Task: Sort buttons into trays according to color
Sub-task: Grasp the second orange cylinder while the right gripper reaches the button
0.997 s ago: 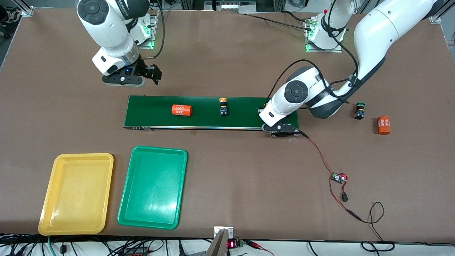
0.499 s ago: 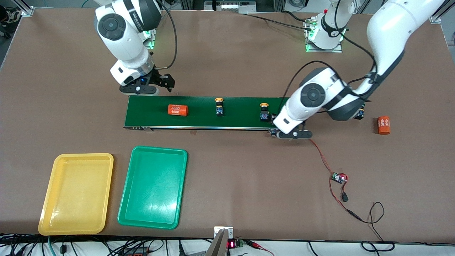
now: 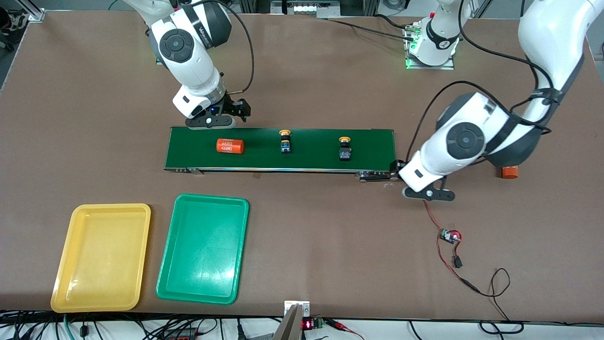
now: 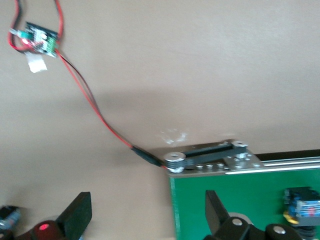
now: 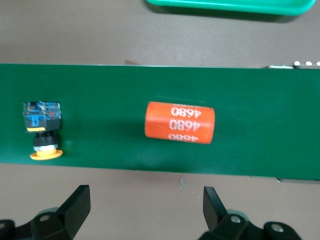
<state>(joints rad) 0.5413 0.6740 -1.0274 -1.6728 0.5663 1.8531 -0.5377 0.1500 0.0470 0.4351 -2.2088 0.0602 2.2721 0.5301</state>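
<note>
the yellow tray [image 3: 100, 257] and the green tray [image 3: 203, 249] lie side by side on the desk [image 3: 311, 236] at the right arm's end, nearer the front camera than the dark green conveyor belt [image 3: 373, 141].

the right arm bends down from its base, wrist pointing downward, and its hand [image 3: 225, 114] hangs over the belt's edge away from the front camera, fingers spread wide and holding nothing. in the right wrist view the dark fingers [image 5: 75, 206] stand apart over bare desk beside the belt, with an orange cylinder [image 5: 180, 122] lying on the belt and a yellow-capped button [image 5: 42, 128] on its side next to it.

a second yellow-capped button [image 3: 345, 147] lies farther along the belt toward the left arm's end.

the left arm folds sharply at the elbow, and its hand [image 4: 145, 220] hovers over the belt's end roller [image 4: 207, 157], fingers released and empty. another orange cylinder [image 3: 508, 172] peeks out under the left arm's elbow.
</note>
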